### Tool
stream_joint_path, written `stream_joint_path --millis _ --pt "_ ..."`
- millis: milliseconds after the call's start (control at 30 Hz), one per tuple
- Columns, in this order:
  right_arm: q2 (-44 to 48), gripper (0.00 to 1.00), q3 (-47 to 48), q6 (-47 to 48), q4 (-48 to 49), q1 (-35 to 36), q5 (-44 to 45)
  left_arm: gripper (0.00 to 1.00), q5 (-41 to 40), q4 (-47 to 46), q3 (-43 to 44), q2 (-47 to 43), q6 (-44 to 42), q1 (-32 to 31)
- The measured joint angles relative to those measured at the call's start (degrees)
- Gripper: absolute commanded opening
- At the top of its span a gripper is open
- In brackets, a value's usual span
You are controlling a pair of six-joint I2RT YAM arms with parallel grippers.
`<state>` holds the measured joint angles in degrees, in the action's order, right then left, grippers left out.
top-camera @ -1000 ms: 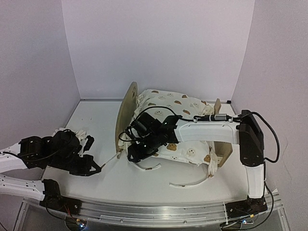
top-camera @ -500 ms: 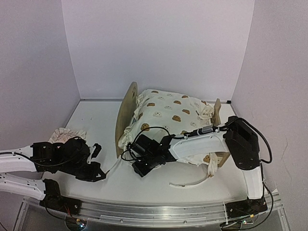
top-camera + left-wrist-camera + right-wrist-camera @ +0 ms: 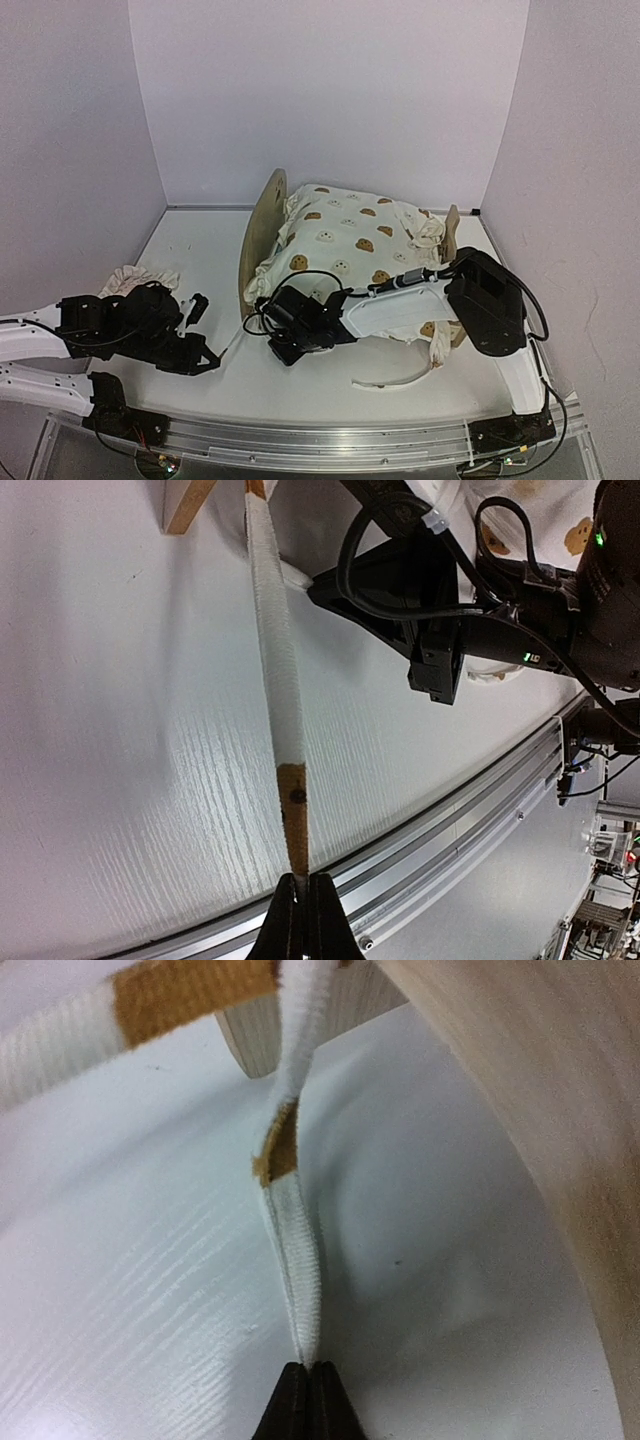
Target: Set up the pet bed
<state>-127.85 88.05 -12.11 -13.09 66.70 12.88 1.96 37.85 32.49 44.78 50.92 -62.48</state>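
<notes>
The pet bed stands at the back middle, its rounded plywood headboard [image 3: 262, 232] on the left and its low footboard [image 3: 452, 233] on the right. A cream bear-print quilt [image 3: 350, 240] covers it and hides the mattress. My left gripper [image 3: 214, 362] [image 3: 300, 882] sits low near the table's front edge, shut on the brown tip of a white quilt tie [image 3: 276, 660] that runs taut to the headboard's foot. My right gripper [image 3: 276, 350] [image 3: 308, 1368] rests on the table just in front of the headboard [image 3: 540, 1110], shut on a second white tie [image 3: 296, 1260].
A pinkish ruffled pillow [image 3: 135, 278] lies at the left behind my left arm. Another loose tie [image 3: 395, 381] curls on the table in front of the bed. The metal rail [image 3: 320, 445] [image 3: 470, 810] runs along the near edge. White walls enclose the table.
My right arm has come down off the quilt to the table in front of the headboard, and its jaws have shut on a tie. My left gripper has drawn its tie slightly nearer.
</notes>
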Motion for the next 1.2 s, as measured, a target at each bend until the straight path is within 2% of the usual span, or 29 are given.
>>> stream_joint_path --millis 433,733,967,1067,1200 --pt "-8.35 0.0 11.39 -7.83 4.84 3.7 -9.54 0.0 -0.19 0.02 1.72 -0.26 -0.4 0.0" --pt "-15.6 0.0 19.32 -14.81 20.98 4.29 -11.37 0.0 -3.09 0.64 5.16 -2.84 -1.22 0.02" --pt "-15.74 0.0 17.04 -18.29 39.84 3.76 -10.34 0.0 -5.95 1.65 7.51 -3.98 -1.21 0.02" --pt "-14.85 0.0 12.29 -19.14 47.35 3.74 -10.36 0.0 -6.46 1.74 7.8 -4.64 -1.17 0.01" --pt "-11.79 0.07 3.47 -20.2 52.77 3.76 -10.1 0.0 -6.64 2.18 7.8 -5.05 -0.92 0.0"
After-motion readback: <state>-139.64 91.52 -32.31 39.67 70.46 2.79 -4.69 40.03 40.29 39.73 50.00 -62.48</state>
